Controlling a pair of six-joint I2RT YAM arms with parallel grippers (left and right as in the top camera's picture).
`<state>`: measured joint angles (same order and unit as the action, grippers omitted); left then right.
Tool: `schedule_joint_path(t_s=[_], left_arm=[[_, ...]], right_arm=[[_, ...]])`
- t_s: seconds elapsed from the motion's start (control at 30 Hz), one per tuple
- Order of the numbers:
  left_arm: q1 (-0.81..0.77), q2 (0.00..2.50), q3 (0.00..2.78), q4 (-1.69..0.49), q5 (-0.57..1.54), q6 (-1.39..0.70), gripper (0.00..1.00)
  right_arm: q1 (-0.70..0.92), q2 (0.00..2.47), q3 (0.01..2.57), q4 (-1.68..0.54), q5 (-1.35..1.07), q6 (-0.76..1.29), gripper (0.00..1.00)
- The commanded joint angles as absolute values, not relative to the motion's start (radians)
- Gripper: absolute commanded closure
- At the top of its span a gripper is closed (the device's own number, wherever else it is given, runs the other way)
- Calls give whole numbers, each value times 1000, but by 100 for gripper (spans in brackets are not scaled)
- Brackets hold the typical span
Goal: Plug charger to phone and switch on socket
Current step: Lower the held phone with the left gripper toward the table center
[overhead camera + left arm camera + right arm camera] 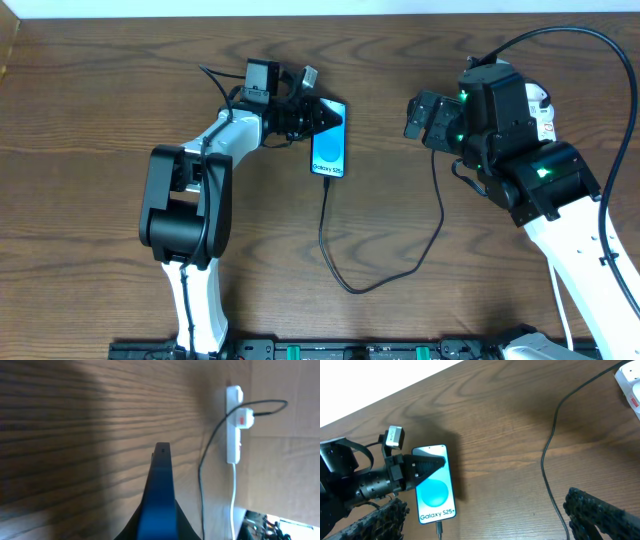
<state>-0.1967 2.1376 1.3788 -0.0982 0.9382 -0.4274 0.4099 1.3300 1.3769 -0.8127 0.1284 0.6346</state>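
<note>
Blue phone (159,495) edge-on from left wrist

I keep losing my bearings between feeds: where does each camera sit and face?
Overhead: above the table, looking down; left arm, right arm show.
Left wrist: looks along the phone, edge-on, toward the power strip; its fingers at bottom.
Right wrist: faces the left hand holding the phone; own fingers at bottom corners.
Shared: phone and cable, all three.
</note>
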Motion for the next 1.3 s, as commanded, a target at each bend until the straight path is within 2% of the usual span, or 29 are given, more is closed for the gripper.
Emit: schedule_joint_path(t_s=[0.0, 0.37, 1.27], left_arm=[[-200, 2132, 1395, -94, 896, -474, 93], [-247, 2132, 1395, -68, 814, -582, 93], [-311, 2172, 1395, -63, 773, -608, 93]], right_arm=[[406, 1320, 1385, -816, 144, 619, 1], [406, 1320, 1383, -820, 149, 619, 1], [406, 1320, 1380, -825, 152, 620, 1]])
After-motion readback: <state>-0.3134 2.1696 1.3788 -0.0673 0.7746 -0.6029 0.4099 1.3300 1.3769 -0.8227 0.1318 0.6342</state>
